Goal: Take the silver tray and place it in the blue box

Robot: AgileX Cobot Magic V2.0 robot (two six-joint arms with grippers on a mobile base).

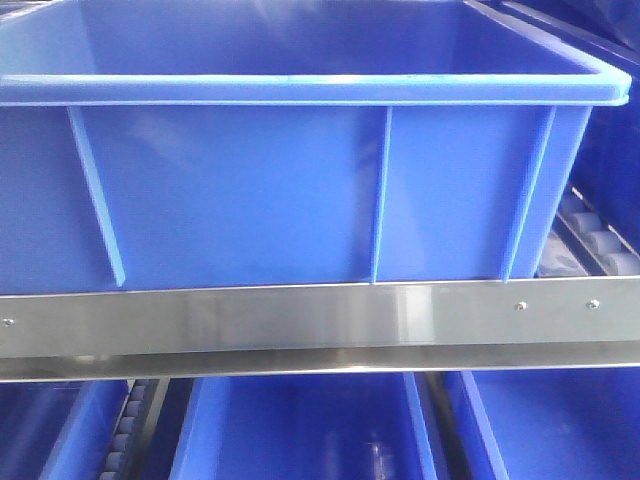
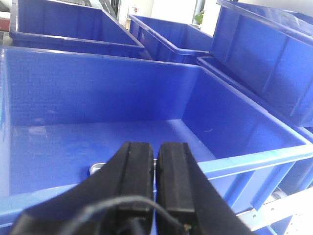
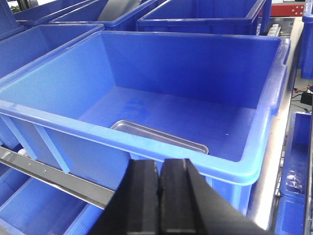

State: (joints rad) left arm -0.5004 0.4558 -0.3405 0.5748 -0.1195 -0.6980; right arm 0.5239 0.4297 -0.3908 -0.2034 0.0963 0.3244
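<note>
Looking left first, your left gripper [image 2: 155, 183] sits low and near in its wrist view, its two black fingers [image 2: 137, 176] pressed together with only a thin seam between them, nothing clamped. It hangs just over the near rim of the blue box [image 2: 98, 93], touching nothing you can see. Just past the fingertips, a small shiny corner of the silver tray [image 2: 96, 168] pokes out on the box floor by the near wall; the rest is hidden behind the fingers.

Front view: you get only the box's ribbed outer wall and lipped rim, sitting on a steel rail [image 1: 300, 325] with screws. More blue crates [image 1: 300, 430] sit below. No tray or gripper visible there.

Right side: your right gripper [image 3: 159, 196] is also closed, fingers [image 3: 144, 196] together, holding nothing, hovering near the box's near rim. The tray lies flat on the box floor against the near wall, its far rim and rounded corners showing, well apart from the fingers. Other blue crates stand far behind and to both sides.
</note>
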